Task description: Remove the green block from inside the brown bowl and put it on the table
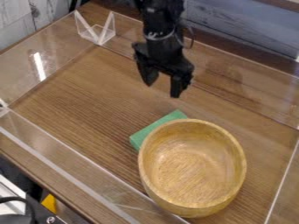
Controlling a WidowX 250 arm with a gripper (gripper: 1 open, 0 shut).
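Robot arm (158, 22): black throughout, built of rounded, stacked segments with a dull sheen. Wrist section: blocky black housing with small pale highlights. Hand (163, 80): two short, thick black fingers (149, 76) on a wider black base. Cables, screws and markings: too small to tell.

- one green block (156, 129), just a flat slab, part of it hidden behind the bowl
- one brown bowl (193, 165), round and wooden
- one table (82, 92) with clear walls round the edge
- one gripper (163, 82) on one arm, two fingers, spread apart
- one small clear stand thing (96, 29) in the back corner
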